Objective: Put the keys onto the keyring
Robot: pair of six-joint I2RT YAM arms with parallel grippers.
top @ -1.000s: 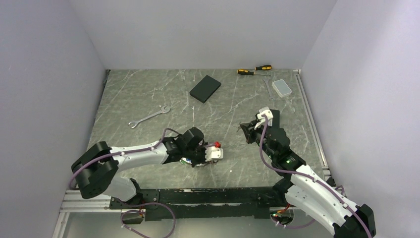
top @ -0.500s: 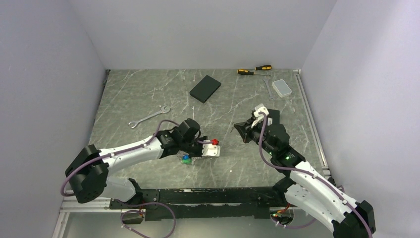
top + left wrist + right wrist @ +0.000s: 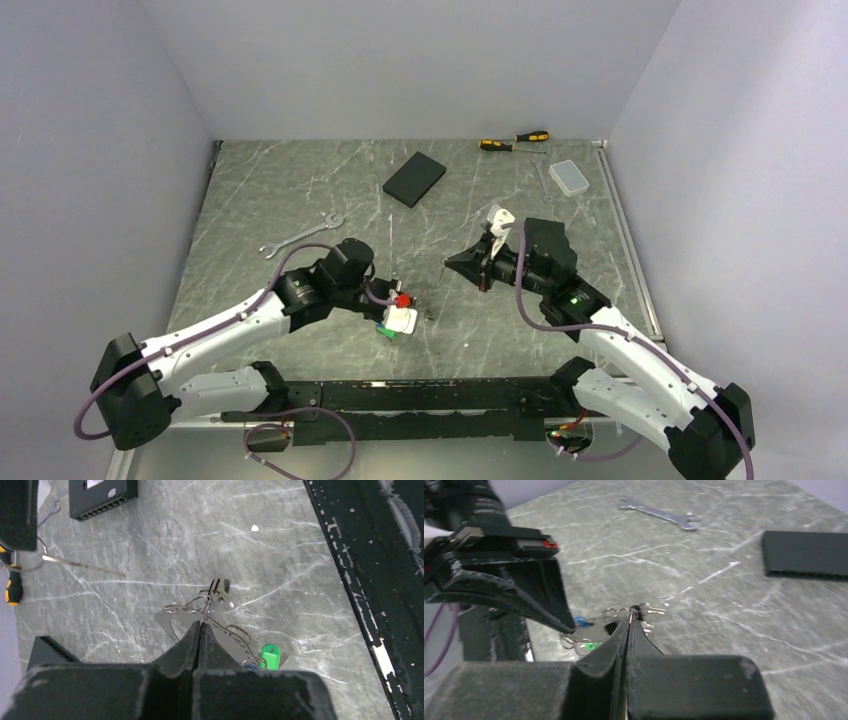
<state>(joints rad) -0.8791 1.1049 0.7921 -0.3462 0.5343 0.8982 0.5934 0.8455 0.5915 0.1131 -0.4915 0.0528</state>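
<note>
At the near middle of the worktop (image 3: 300,190): you have the keys (image 3: 269,656) bunched with the keyring (image 3: 235,631), right at the tip of your left gripper (image 3: 200,630).
Left grip: your fingers are pressed fully together with no gap showing, and their tips pinch the thin silver wire of the keyring.
Right gripper (image 3: 629,625): also closed tight and aimed at the bunch from the right. From above it sits apart from the left gripper, and you cannot tell whether anything is caught between its tips.
Key heads: a green one shows on the near side of the bunch, a blue head (image 3: 580,620) sits right by the left gripper's tip, and a dark-headed key (image 3: 220,585) sticks out beyond the fingertips. You cannot tell whether each is threaded on the wire.
Bunch height: unclear whether it rests on the worktop or hangs off it.
Wrench (image 3: 301,236): flat on the worktop, left of centre, well apart from the bunch.
Black block (image 3: 414,178): farther back, near the middle.
Screwdrivers (image 3: 512,141) and clear box (image 3: 571,177): at the far right corner.
</note>
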